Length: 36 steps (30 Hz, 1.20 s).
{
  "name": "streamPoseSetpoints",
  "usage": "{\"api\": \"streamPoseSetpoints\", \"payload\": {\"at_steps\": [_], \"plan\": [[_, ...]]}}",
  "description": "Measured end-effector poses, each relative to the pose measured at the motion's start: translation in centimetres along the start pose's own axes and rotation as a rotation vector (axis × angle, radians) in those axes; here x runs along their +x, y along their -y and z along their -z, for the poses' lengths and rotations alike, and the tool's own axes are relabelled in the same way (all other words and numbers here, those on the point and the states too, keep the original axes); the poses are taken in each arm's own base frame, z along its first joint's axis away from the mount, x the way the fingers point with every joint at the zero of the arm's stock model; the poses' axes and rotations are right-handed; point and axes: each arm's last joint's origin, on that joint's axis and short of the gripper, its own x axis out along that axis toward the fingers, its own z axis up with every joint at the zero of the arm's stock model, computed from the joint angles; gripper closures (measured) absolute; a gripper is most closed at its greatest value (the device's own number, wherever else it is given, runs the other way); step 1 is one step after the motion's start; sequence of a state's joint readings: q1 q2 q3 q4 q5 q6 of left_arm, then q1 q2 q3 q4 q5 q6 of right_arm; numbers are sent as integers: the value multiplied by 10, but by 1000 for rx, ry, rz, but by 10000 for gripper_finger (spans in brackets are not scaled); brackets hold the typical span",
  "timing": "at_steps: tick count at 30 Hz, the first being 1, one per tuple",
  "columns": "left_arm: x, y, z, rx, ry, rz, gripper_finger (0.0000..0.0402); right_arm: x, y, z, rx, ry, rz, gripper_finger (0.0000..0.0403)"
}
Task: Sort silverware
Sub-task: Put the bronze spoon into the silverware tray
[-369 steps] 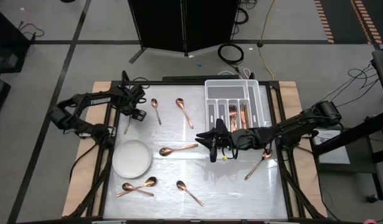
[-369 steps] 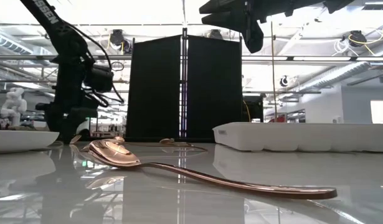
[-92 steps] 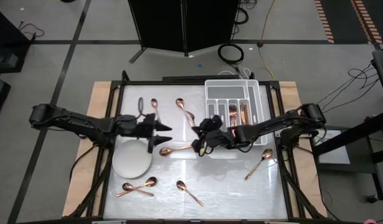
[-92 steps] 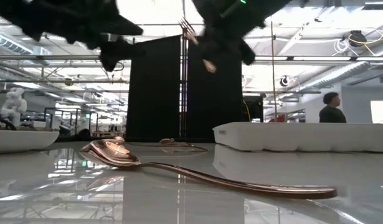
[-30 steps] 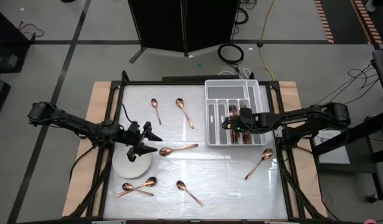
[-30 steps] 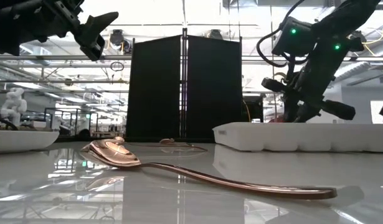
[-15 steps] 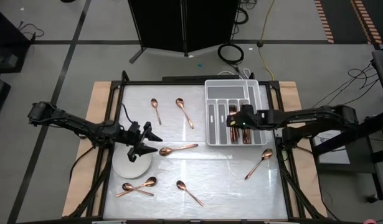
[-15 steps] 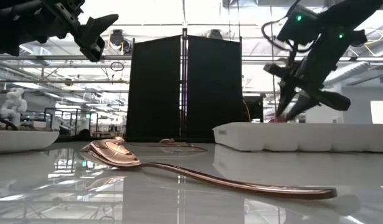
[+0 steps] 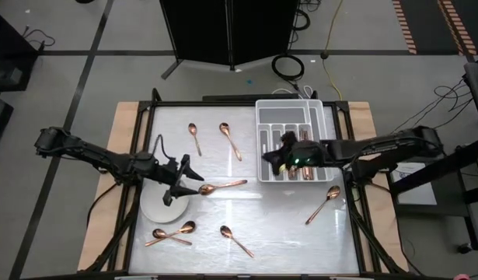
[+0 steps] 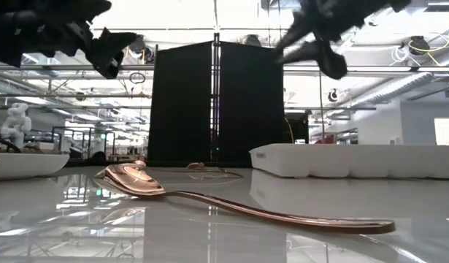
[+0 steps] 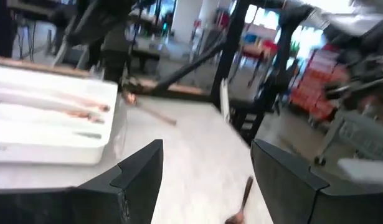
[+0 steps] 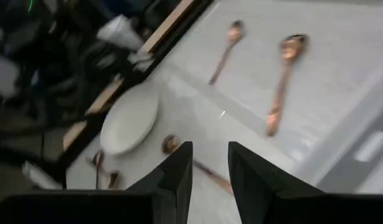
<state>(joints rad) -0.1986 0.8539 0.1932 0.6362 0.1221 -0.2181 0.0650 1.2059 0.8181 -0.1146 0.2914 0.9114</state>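
Nearest the table's front edge lie 2 crossed copper spoons (image 9: 170, 233) and 1 single spoon (image 9: 235, 240); another spoon (image 9: 323, 204) rests at front right. Mid-table, the left gripper (image 9: 188, 178) hovers over the white plate's (image 9: 155, 208) rim, fingers spread wide and empty, just beside a spoon (image 9: 221, 187). The right gripper (image 9: 274, 158) hangs over the near end of the white compartmented tray (image 9: 292, 140), fingers slightly parted, nothing held. Silverware (image 9: 304, 148) lies in the tray's compartments. Farthest, 2 more spoons (image 9: 229, 140) lie left of the tray.
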Motion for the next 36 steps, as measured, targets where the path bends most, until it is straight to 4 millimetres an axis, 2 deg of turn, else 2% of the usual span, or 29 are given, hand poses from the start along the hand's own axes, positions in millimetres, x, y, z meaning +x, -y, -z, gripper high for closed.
{"api": "streamPoseSetpoints", "payload": {"at_steps": [6,9,13,19,23,28,36], "plan": [[6,-4,-2,15,-253,-182,160,31,-38,30,-208,-119,-24,310],[2,-8,7,-22,-354,-280,160,50,-49,50,-304,-180,-21,310],[-1,-9,16,-104,-441,-328,160,79,-61,69,-459,-224,-11,310],[2,3,21,-90,-501,-232,160,148,-64,87,-685,-253,64,310],[9,12,3,5,-460,-154,160,183,-70,90,-772,-248,69,310],[15,18,-17,126,-407,-109,160,198,-72,93,-853,-254,64,310],[14,17,-13,177,-452,-105,160,212,-56,92,-915,-280,101,310]]}}
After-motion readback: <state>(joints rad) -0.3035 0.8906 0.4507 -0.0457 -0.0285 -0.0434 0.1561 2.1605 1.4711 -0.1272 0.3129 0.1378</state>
